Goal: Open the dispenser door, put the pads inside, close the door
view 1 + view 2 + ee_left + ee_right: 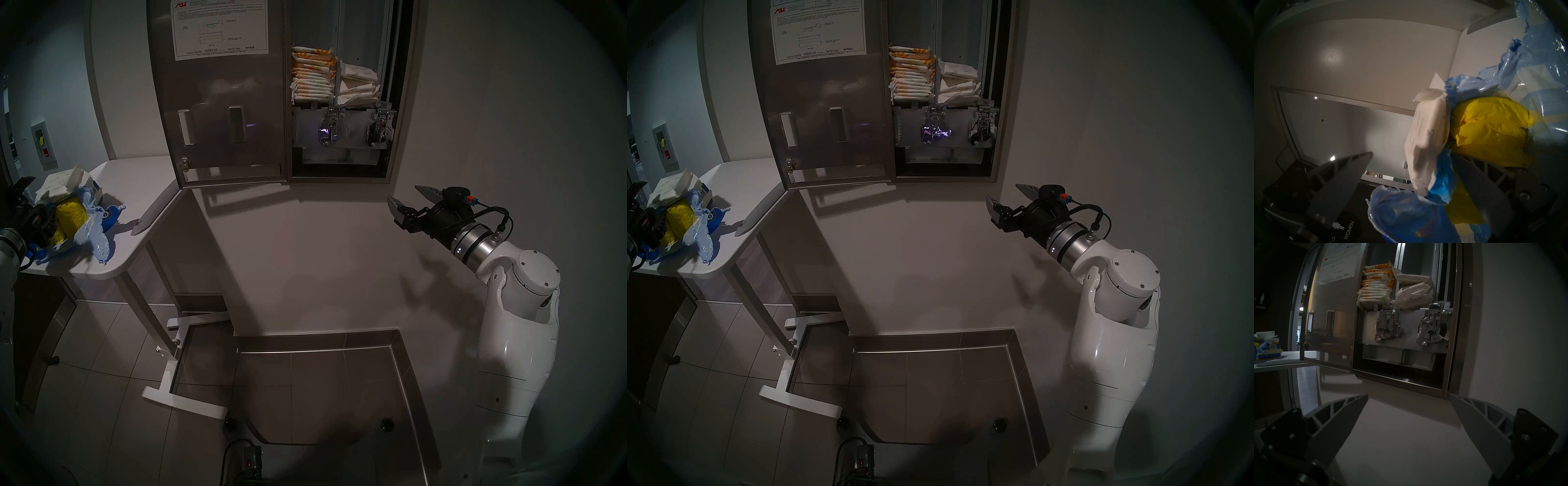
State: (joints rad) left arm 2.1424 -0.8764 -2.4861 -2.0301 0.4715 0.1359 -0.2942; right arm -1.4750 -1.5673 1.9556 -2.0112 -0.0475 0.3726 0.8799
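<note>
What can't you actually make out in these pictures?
- Left gripper: cut off by the head views' left edge; the wrist view shows spread fingers, but not whether they touch the white pad.
- Instruction sheet on the open door: print too small.
- Dispenser top: cut off by the frame edge.
- Table pile: blue wrap hides what lies underneath.

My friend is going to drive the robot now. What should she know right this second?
Left tool: open, holding nothing, at the pile on the table, next to a white pad beside the yellow bundle in blue plastic.
Right tool: open, empty, below the dispenser.
Dispenser door: already swung open.
Inside: orange-printed pads stacked left, white pads stacked right.
More white pads lie on top of the pile.
Left to do: grab those, put them in, shut the door.
</note>
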